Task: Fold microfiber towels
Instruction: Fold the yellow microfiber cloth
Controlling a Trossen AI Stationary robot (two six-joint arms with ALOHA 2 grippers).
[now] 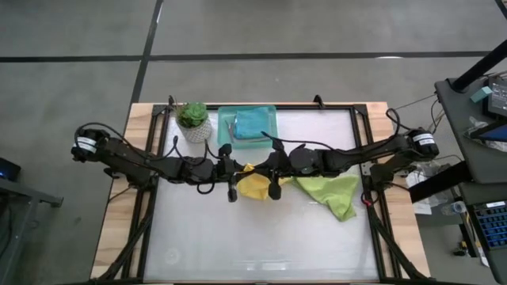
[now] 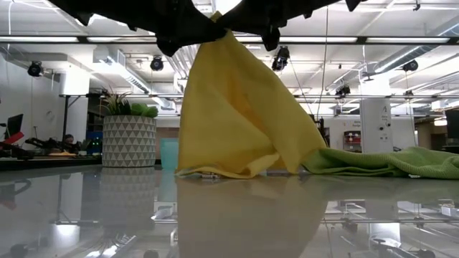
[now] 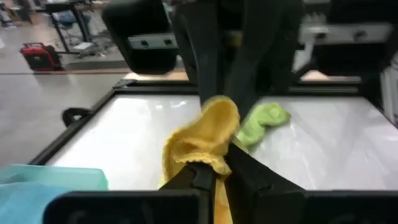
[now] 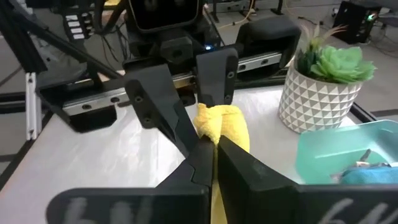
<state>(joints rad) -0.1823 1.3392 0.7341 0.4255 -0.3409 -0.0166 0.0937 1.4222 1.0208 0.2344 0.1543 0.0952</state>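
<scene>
Yellow towel (image 2: 237,115) hanging between both end effectors above mid-table, lower hem resting on the table (image 1: 261,237), pinched at two top points: left end effector (image 3: 214,171) clamped shut on one, right end effector (image 4: 211,149) clamped shut on the other. Grips close together, nearly touching, neither arm nearer. Likely need to draw apart along the top edge. Lime green towel (image 1: 333,192) lying flat just beside, on the right arm's side.

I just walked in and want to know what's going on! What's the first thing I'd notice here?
A yellow towel hangs like a little tent over the middle of the table, pinched at its top by both the left end effector and the right end effector. Beside it, toward the right arm's side, a lime green towel lies crumpled on the table.
</scene>
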